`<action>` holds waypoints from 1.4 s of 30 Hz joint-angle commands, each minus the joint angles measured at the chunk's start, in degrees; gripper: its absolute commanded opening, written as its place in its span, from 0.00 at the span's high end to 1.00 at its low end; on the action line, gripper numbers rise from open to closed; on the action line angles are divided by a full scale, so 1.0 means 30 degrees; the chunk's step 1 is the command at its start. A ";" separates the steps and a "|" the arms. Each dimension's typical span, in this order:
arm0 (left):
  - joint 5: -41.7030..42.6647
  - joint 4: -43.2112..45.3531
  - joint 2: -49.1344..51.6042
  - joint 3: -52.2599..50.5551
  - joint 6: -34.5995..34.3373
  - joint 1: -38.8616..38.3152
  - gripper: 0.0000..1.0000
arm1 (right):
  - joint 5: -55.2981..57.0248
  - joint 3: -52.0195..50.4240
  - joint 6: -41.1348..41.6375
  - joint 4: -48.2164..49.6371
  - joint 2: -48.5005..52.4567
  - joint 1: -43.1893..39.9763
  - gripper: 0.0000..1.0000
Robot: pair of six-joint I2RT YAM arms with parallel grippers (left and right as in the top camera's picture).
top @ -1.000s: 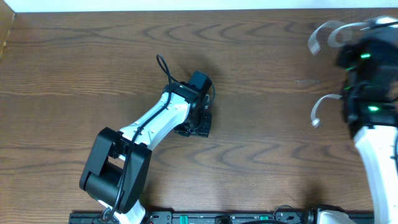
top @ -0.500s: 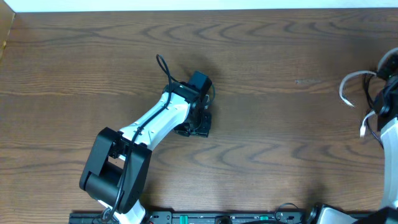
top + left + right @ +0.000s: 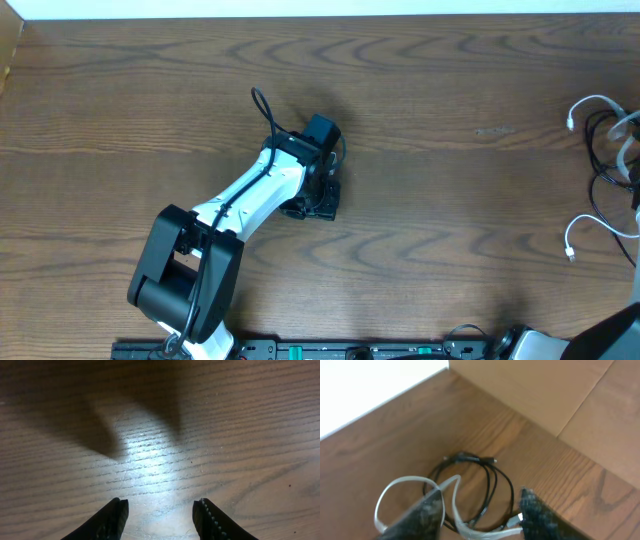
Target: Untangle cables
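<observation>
The black cable lies at the table's far right edge. The white cable (image 3: 583, 101) curls in the air above it (image 3: 598, 160). In the right wrist view, my right gripper (image 3: 481, 502) hangs open just above them. The white cable (image 3: 402, 480) runs loosely between its fingers, and the black cable (image 3: 495, 477) loops on the wood beyond. The right gripper itself is outside the overhead view. My left gripper (image 3: 160, 510) is open over bare wood at the table's middle (image 3: 318, 203), with nothing between its fingers.
A light brown board (image 3: 530, 390) stands close behind the cables, with a white surface (image 3: 370, 390) beside it. Part of the right arm (image 3: 615, 335) shows at the bottom right corner. A cardboard edge (image 3: 8, 50) sits at the far top left.
The right arm has swung off to the right, mostly out of the overhead view. The white cable it carried is now in the air at the right edge, and its jaws have opened. The left arm has not moved.
</observation>
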 commanded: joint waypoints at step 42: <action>-0.2178 -0.7278 -0.0182 0.1654 -0.2222 0.8488 0.12 | -0.7446 -0.0605 -0.1566 -1.1686 0.4102 1.0338 0.01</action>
